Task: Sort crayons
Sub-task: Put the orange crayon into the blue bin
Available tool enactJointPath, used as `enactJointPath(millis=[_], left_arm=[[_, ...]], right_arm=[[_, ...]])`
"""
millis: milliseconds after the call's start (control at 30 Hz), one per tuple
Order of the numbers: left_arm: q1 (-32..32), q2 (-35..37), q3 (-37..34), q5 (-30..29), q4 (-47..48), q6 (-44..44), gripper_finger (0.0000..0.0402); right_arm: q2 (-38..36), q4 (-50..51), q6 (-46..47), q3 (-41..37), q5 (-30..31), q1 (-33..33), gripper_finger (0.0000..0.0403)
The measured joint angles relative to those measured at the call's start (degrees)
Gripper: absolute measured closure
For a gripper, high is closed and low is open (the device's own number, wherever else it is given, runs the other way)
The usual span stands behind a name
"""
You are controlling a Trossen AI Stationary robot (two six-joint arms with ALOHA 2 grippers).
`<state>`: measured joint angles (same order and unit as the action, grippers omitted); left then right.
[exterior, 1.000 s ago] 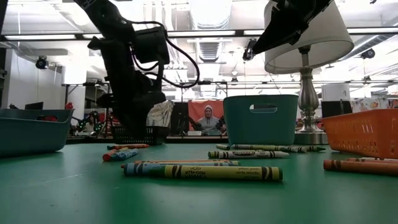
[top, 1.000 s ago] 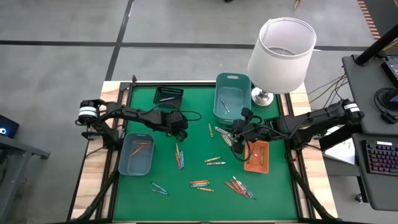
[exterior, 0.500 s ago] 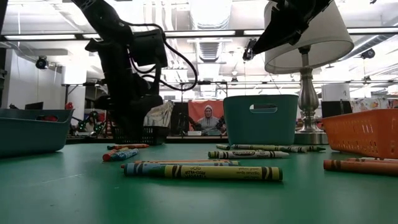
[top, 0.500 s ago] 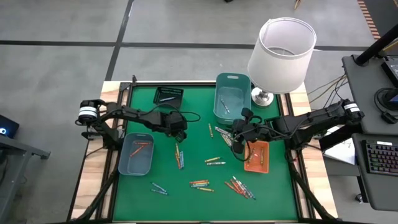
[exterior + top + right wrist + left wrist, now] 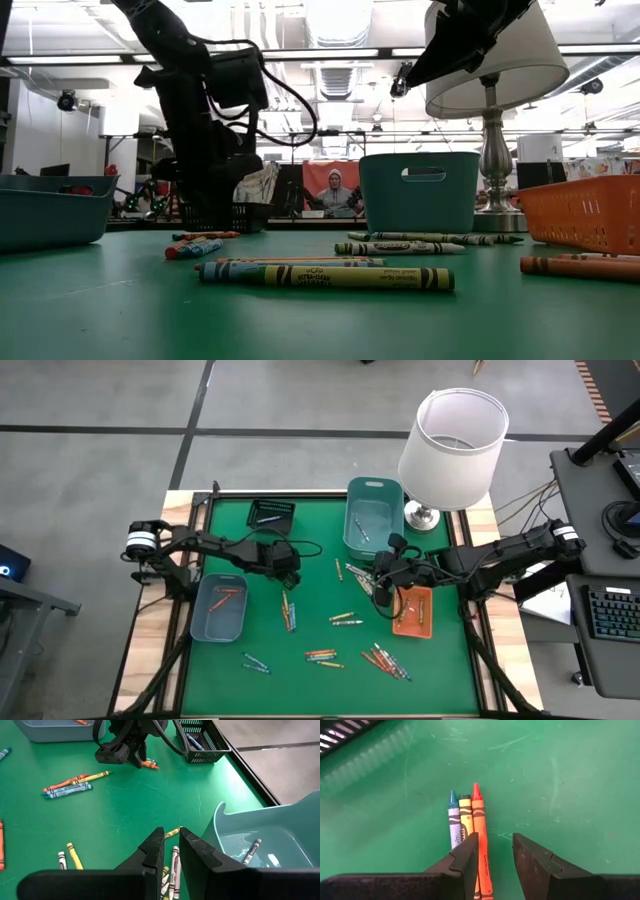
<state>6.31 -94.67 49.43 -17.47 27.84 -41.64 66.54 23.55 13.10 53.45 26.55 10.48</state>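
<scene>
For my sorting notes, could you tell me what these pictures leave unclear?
- Black basket contents: too small in the high view, cut off in the left wrist view.
- Orange basket contents: partly hidden by the right gripper in the high view.
- Crayon lower ends: behind the left gripper.

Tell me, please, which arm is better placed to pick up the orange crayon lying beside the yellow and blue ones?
The left. Its hand hangs open right over that orange crayon; the right hand is by the teal bin.
</scene>
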Motion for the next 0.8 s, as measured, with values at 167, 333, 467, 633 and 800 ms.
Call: enactJointPath(millis=[167,333,467,633,800], left_arm=[[-0.15,0.0,-0.74,0.04,-0.4,-1.1,0.0299],[-0.25,0.0,-0.76,0.64,-1.14,-1.11,0.0299],[-0.26,0.0,-0.85,1.24,-1.73,-1.07,0.0301],[-0.26,0.0,-1.73,1.42,-1.94,-0.93,0.0317],[-0.27,0.14,-3.04,1.41,-3.8,-1.04,0.0326]], right_arm=[[0.0,-0.02,-0.02,0.0,0.0,-0.02,0.0355],[0.0,-0.02,-0.02,0.0,0.02,0.0,0.0355],[0.0,-0.04,-0.02,0.0,0.02,-0.01,0.0355],[0.0,-0.04,-0.02,0.0,0.02,0.0,0.0355],[0.0,-0.06,-0.02,0.0,0.02,-0.02,0.0355]])
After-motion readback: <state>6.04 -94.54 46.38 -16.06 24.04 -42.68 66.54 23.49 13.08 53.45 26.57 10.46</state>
